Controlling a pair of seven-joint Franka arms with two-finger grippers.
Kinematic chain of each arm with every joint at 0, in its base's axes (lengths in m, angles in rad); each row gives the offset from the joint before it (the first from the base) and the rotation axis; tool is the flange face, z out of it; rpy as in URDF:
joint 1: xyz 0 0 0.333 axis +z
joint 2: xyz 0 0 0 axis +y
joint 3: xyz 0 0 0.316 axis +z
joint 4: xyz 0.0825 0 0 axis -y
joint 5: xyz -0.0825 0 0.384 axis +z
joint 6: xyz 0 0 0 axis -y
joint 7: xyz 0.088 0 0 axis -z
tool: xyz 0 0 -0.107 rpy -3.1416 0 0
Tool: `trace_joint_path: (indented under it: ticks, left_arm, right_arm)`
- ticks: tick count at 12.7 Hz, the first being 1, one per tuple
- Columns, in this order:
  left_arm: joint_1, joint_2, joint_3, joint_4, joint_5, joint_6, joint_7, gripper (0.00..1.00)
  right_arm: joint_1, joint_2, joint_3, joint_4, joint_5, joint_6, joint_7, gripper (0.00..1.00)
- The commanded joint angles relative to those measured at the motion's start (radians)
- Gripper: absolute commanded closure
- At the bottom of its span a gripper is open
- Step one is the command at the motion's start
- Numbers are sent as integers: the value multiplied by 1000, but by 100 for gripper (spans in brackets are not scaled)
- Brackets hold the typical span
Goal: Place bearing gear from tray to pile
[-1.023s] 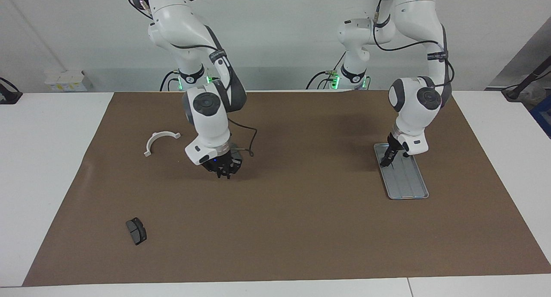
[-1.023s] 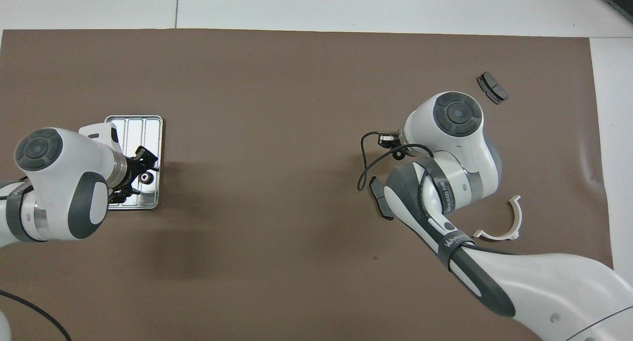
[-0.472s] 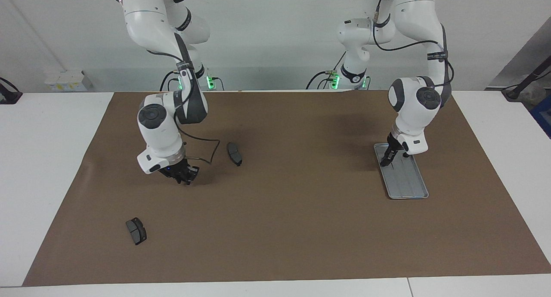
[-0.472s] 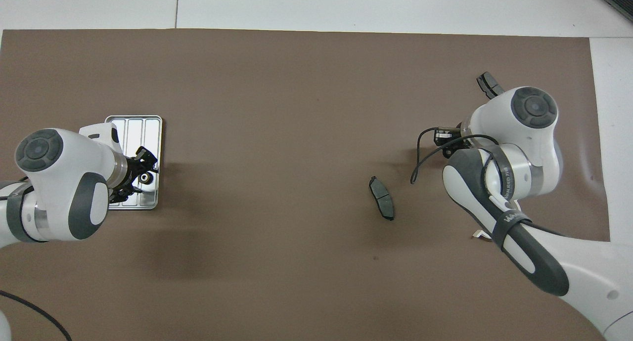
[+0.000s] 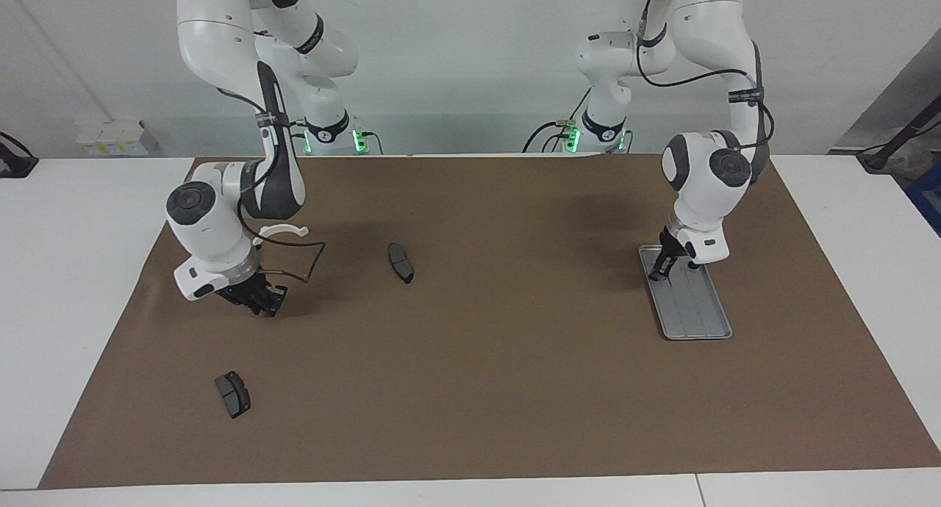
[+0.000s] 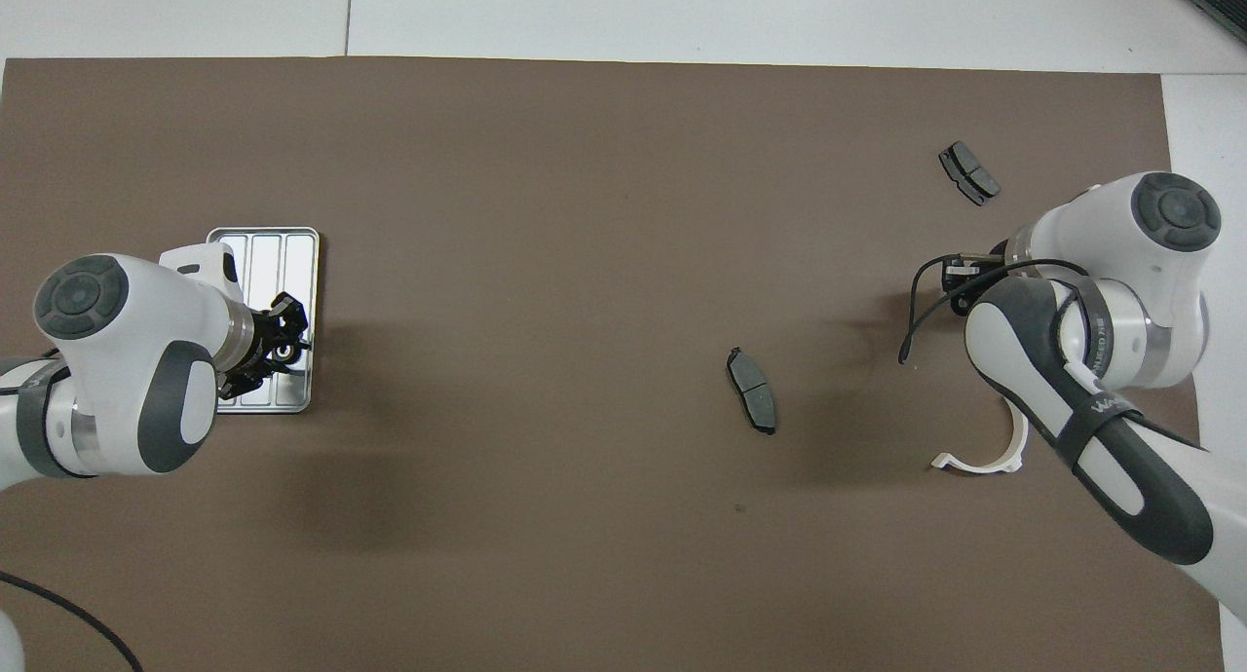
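The silver ridged tray (image 5: 697, 317) (image 6: 255, 245) lies toward the left arm's end of the table. A small dark bearing gear (image 6: 283, 353) sits at the tray's end nearer the robots. My left gripper (image 5: 657, 275) (image 6: 282, 344) is down on that end, its fingers drawn in on the gear. The pile is a loose scatter: a white half-ring bracket (image 5: 284, 231) (image 6: 1005, 448) and two dark brake pads (image 5: 401, 263) (image 6: 752, 403), (image 5: 233, 394) (image 6: 968, 173). My right gripper (image 5: 263, 306) (image 6: 960, 292) hangs part open and low over the mat beside the bracket, nothing showing in it.
A brown mat (image 5: 500, 389) covers most of the white table. A black cable (image 5: 305, 261) loops from the right wrist toward the bracket. The right forearm (image 6: 1101, 438) covers part of the bracket from above.
The right arm swung from over the middle brake pad toward its own end of the table, uncovering that pad. The left gripper's fingers closed in around the gear on the tray.
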Motion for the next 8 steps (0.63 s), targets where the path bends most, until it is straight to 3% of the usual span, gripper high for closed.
trace_joint_path:
  ticks: [1, 2, 4, 5, 7, 8]
  left_arm:
    - [-24, -9, 4, 32, 12, 4, 4, 91]
    - [-29, -11, 4, 78, 12, -16, 8, 98]
    - [-30, 11, 1, 226, 13, -146, 31, 100]
    - [-32, 28, -3, 282, 13, -180, 33, 100]
    - [-96, 38, -10, 321, 12, -187, 31, 100]
    - [-134, 38, -11, 321, 12, -176, 34, 100]
  right_arm:
    - [-27, -31, 14, -50, 6, 23, -22, 94]
    - [-30, -31, 14, -50, 4, 25, -22, 87]
    - [-29, -28, 14, -44, 4, 25, -22, 36]
    - [-30, -28, 14, -36, 4, 25, -22, 20]
    - [-15, -34, 14, -18, 4, 20, -11, 1]
    - [-12, -42, 16, -11, 4, 22, -8, 0]
